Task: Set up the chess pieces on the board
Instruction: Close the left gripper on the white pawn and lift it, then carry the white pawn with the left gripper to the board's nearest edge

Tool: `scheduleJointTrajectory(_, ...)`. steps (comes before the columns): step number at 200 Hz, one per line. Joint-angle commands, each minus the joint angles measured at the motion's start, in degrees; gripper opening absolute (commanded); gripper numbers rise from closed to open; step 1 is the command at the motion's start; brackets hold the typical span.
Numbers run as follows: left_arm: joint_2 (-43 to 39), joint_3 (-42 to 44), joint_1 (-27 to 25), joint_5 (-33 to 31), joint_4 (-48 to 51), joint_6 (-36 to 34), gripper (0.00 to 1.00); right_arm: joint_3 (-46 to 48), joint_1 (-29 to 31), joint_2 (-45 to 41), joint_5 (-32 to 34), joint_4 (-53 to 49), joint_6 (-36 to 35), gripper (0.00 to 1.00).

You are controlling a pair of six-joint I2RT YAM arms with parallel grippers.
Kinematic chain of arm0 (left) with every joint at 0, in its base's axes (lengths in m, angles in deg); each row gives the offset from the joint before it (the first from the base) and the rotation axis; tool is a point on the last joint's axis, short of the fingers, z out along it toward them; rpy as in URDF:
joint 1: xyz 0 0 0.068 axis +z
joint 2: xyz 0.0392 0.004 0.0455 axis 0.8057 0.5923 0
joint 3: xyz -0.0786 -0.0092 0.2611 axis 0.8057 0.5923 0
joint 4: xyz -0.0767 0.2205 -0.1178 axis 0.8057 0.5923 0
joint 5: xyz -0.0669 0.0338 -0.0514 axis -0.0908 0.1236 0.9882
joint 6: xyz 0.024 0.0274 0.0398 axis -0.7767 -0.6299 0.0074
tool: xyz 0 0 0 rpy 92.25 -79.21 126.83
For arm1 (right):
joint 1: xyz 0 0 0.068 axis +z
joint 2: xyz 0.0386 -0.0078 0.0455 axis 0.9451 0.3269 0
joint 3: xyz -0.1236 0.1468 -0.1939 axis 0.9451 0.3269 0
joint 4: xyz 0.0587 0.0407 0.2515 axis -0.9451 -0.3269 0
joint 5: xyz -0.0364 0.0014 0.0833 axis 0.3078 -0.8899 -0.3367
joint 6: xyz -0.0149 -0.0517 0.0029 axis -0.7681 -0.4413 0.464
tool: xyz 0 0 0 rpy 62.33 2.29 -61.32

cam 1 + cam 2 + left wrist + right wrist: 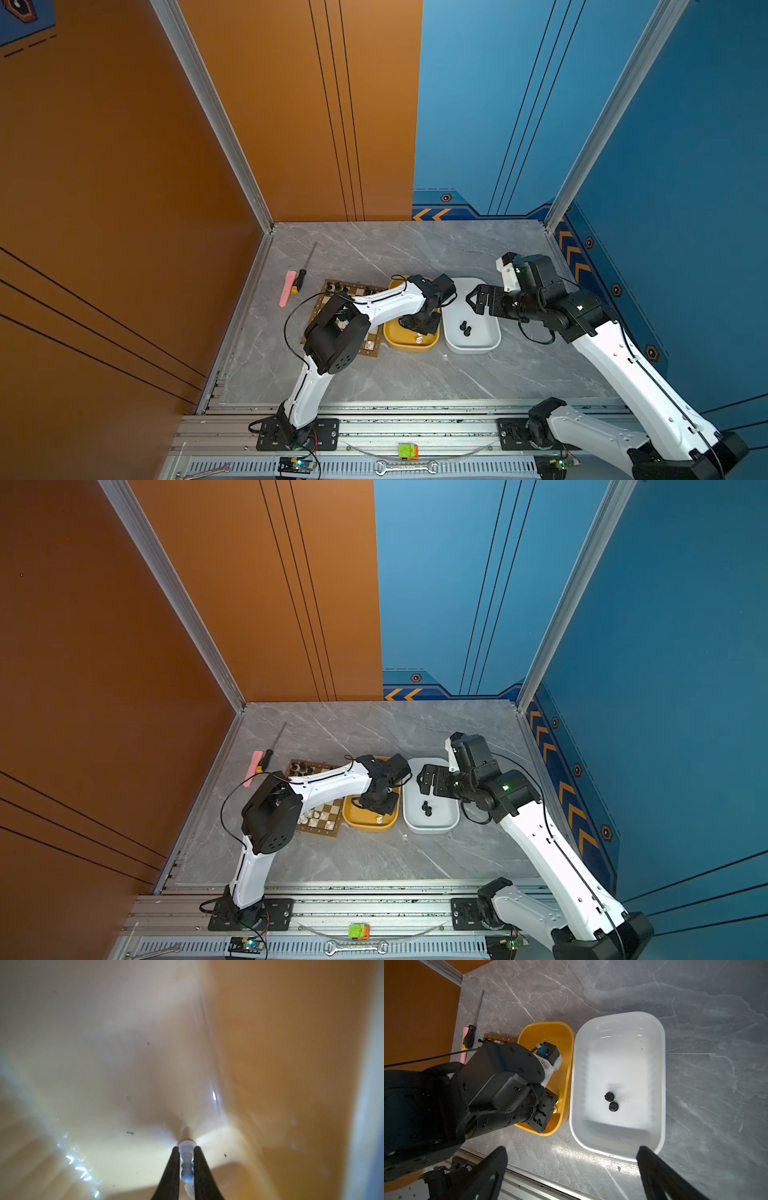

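Cream-white piece (186,1157) sits pinched between the narrow jaws of the left gripper (186,1147), low inside the yellow tub (291,1064). Its round base is at the tips and its head points back toward the wrist. Contact looks to be on the turned waist only.

Right gripper (571,1147): jaws wide, holding nothing, hanging above the white tub (662,1068), where two black pieces (609,1096) stand just beside each other. Just beside the yellow tub lies the board (333,809), partly under the left arm, with black figures (300,767) on its far rows and cream figures (314,820) on its near rows.

Risks, as judged:
- Smooth tapered profile and a thin pinch: the piece may slip or swivel on the lift, then land tilted.
- Tub wall is close; a sideways exit could clip the base and knock it loose.
- Near rows are crowded; a lowering jaw could topple neighbours.
- Right gripper is near the left wrist; moving both at once risks contact.
- A second cream piece (379,820) in the same tub could be nudged.

Writing: none legible. Wall decals show hexagon marks and chevrons only.
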Motion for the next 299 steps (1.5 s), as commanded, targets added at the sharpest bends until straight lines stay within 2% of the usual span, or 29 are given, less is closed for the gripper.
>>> scheduleJointTrajectory(1, 0.85, -0.97, -0.03, 1.13, 0.71, -0.54, 0.13, 0.73, -0.55, -0.72, -0.46, -1.71, -0.8, 1.0)
scheduleJointTrajectory(31, 0.53, -0.97, 0.24, 1.14, 0.7, -0.62, 0.11, 0.86, -0.78, -0.85, -0.63, -1.76, -0.89, 1.0)
scheduleJointTrajectory(65, -0.16, -0.62, 0.34, 0.74, 0.76, -0.49, 0.23, 0.82, -0.86, -0.84, -0.81, -1.62, -1.05, 1.0)
scheduleJointTrajectory(99, -0.51, 0.01, 0.32, 0.66, 0.67, -0.2, 0.24, 1.12, -0.93, -1.16, -0.9, -1.66, -1.06, 1.0)
scheduleJointTrajectory(134, -0.41, 0.09, -0.04, 0.69, 0.73, -0.13, 0.19, 1.28, -0.93, -1.47, -0.99, -1.69, -0.89, 1.0)
scheduleJointTrajectory(189, -0.86, 0.26, 0.04, 0.25, 0.8, -0.39, 0.05, 0.85, -0.91, -1.23, -1.31, -1.68, -0.89, 1.0)
scheduleJointTrajectory(246, -4.02, -2.08, 2.14, -1.95, 4.32, -2.32, 0.04, -0.24, -0.9, 0.1, -2.25, -0.86, -1.16, 1.0)
scheduleJointTrajectory(299, -11.6, 0.05, 5.1, -4.14, 7.74, -3.07, 0.04, -1.02, 0.44, 1.98, -2.92, 0.82, -0.96, 1.0)
